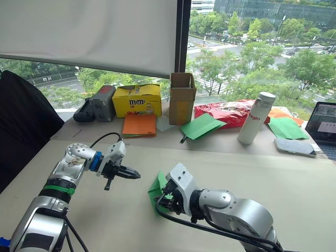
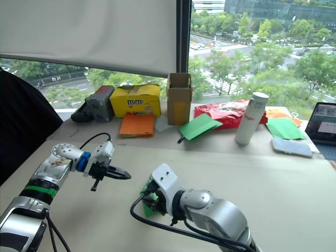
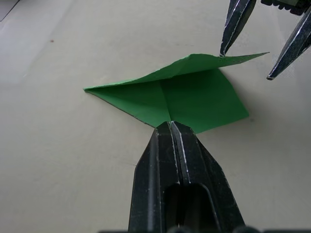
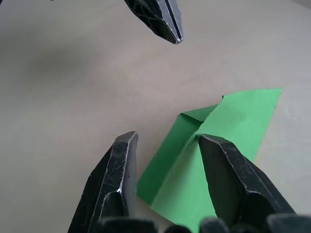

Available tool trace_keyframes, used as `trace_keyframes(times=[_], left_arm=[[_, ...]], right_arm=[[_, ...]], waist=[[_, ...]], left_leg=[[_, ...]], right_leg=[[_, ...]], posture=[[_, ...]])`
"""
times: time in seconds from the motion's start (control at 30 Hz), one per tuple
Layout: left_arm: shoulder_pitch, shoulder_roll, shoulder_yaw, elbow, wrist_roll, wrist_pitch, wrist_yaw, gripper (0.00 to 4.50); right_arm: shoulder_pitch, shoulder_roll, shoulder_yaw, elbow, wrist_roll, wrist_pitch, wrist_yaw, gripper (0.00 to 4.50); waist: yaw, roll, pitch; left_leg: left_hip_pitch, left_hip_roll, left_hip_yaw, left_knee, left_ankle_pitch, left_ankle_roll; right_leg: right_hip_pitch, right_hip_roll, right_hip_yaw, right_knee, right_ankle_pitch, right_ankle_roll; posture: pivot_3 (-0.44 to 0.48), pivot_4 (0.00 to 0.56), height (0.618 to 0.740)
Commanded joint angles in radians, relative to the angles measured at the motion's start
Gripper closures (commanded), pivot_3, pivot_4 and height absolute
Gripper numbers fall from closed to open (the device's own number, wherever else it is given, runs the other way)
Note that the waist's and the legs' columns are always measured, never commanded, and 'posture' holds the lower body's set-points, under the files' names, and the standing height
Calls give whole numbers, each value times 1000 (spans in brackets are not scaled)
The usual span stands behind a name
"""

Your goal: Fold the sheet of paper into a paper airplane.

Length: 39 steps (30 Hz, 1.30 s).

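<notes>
The bright green sheet of paper [image 3: 189, 94] lies on the beige table, folded into a flat wedge with a pointed tip and a centre crease. One edge of it is lifted. My right gripper [image 4: 167, 138] is open and straddles that edge, one finger over the paper [image 4: 228, 126] and the other over bare table. In the left wrist view a fingertip of the right gripper [image 3: 245, 65] touches the raised edge. My left gripper [image 1: 134, 175] is shut with nothing in it. Its tip [image 3: 171, 124] hovers at the paper's near edge, just left of the paper [image 1: 156, 190].
Along the table's far side stand a yellow candy box [image 1: 137, 100], a cardboard box [image 1: 182, 97], orange sheets [image 1: 139, 125], another green sheet [image 1: 202, 126], a red bag [image 1: 226, 111], a white bottle [image 1: 255, 118], a phone [image 1: 294, 146] and a laptop [image 1: 323, 123]. A dark chair [image 1: 21, 126] stands at left.
</notes>
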Motion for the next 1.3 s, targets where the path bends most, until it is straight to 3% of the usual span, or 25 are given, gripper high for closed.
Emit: trace_keyframes(times=[0.03, 0.17, 0.37, 0.53, 0.63, 0.8, 0.93, 1.3], left_arm=[[-27, 9, 20, -23, 2, 2, -5, 4500], [-40, 12, 25, 0, 11, -11, -1, 4500], [-38, 6, 37, 0, 7, -6, 18, 4500], [-9, -9, 64, -30, -21, 22, 46, 4500], [15, -26, 83, -57, -39, 48, 70, 4500], [60, -49, 103, -126, -71, 113, 106, 4500], [86, -70, 103, -173, -75, 149, 152, 4500], [199, -167, 56, -357, -75, 231, 302, 4500]], right_arm=[[-10, -21, 11, -21, -28, -1, -29, 3068], [-9, -48, 23, -21, -35, -8, -32, 4457], [-71, -193, 83, -15, -53, -96, 50, 4486], [-138, -495, 196, 45, -213, -475, 262, 4486], [-133, -594, 224, 120, -315, -768, 377, 4486], [-84, -633, 241, 265, -472, -1177, 461, 4486], [-35, -608, 221, 355, -548, -1369, 474, 4486], [51, -500, 208, 428, -656, -1425, 533, 4486]], waist=[[-1, 0, 0], [-7, 0, 0], [-7, 0, 0], [-3, 1, 1], [-2, 0, 1], [-5, 0, 1], [-2, 0, 1], [0, 0, 1]], left_leg=[[0, 0, 0, 0, 0, 0], [0, 1, 0, 0, 0, 0], [1, 1, 0, 0, 0, 0], [0, 0, 1, 0, 0, 0], [0, 0, 1, 0, 0, 0], [1, 1, 2, 0, 0, 0], [2, 1, 3, 0, 0, 0], [3, 1, 4, 1, 0, 0]], right_leg=[[0, 0, 0, 0, 0, 0], [0, 1, 0, 0, 0, 0], [0, 2, 0, 0, 0, 0], [0, 2, -1, -1, 0, 1], [0, 2, 0, -2, -1, 2], [0, 2, 1, 0, -1, 2], [0, 1, 3, 0, -1, 1], [1, 0, 5, 2, 0, 1]], posture=[[0, 150, 656], [0, 150, 656], [0, 150, 656], [0, 150, 656], [0, 150, 656], [0, 150, 656], [0, 150, 656], [0, 150, 656]])
